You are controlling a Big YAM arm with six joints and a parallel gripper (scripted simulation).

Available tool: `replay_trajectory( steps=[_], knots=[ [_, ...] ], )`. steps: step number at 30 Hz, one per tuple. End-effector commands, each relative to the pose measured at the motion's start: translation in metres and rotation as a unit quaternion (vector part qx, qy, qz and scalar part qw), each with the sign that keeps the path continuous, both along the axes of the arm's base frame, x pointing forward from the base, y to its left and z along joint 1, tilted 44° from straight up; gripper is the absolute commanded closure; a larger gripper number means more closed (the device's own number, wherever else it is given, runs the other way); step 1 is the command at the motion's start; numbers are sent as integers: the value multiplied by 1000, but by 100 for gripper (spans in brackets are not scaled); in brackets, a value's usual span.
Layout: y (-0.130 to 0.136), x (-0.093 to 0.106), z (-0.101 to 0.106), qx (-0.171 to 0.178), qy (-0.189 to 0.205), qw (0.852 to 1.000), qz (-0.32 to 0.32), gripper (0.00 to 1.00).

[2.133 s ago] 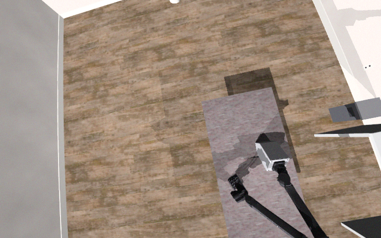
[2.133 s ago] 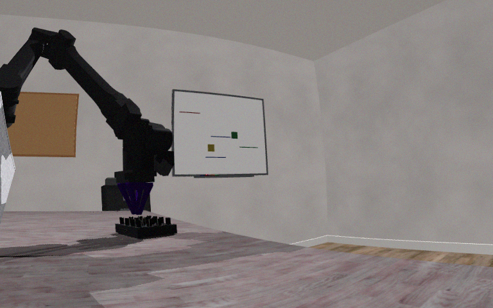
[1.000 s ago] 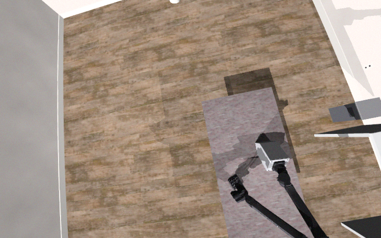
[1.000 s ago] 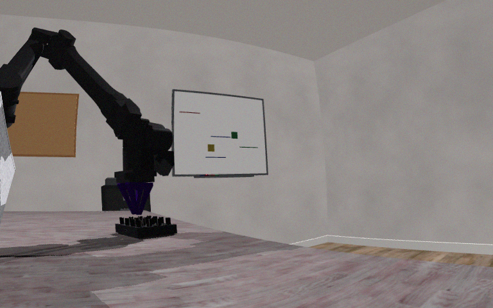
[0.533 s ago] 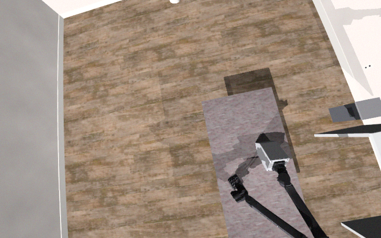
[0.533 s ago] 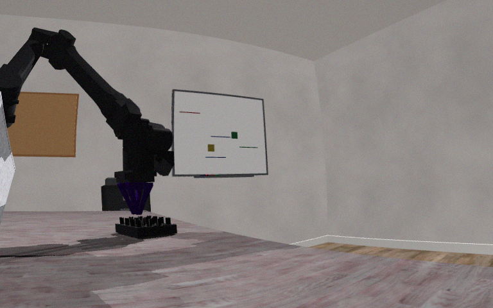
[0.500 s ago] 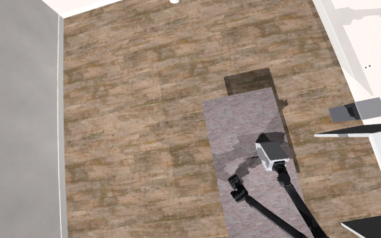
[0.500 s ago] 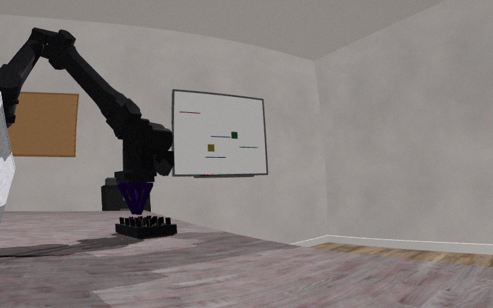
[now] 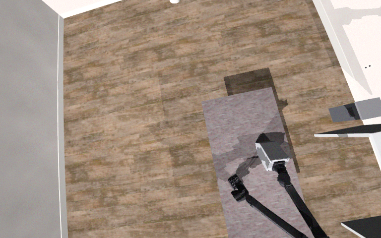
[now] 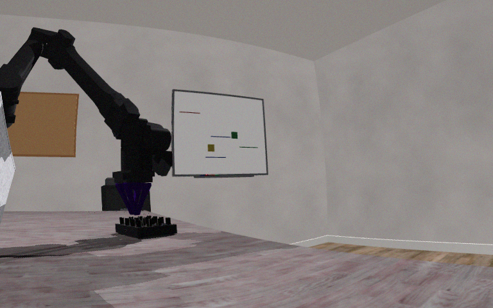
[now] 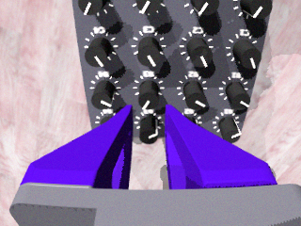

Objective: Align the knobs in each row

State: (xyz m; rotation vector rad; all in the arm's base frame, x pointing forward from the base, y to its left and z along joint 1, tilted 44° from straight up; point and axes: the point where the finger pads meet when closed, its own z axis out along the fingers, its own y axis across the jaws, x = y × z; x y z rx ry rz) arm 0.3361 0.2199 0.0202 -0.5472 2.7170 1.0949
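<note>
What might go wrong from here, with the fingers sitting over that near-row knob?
1. The gripper is open only a little around the knob; coming down slightly off-centre, a finger could land on the knob's top instead of beside it.
2. The neighbouring knobs sit close to the fingertips, so a bump could shift one that must stay put.
3. Forcing a turn past an end stop might drag the box along the table.

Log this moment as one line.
tool: part open, empty | position: above knob box, fingertips flanking a near-row knob | box: upright on table
</note>
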Motion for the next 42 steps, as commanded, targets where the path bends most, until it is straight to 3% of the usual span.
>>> replay_trajectory(
  steps=[1,42],
  knots=[
    [3,2,4,2,-7,1000,1,81],
    [5,5,7,2,-9,1000,1,81]
  ],
)
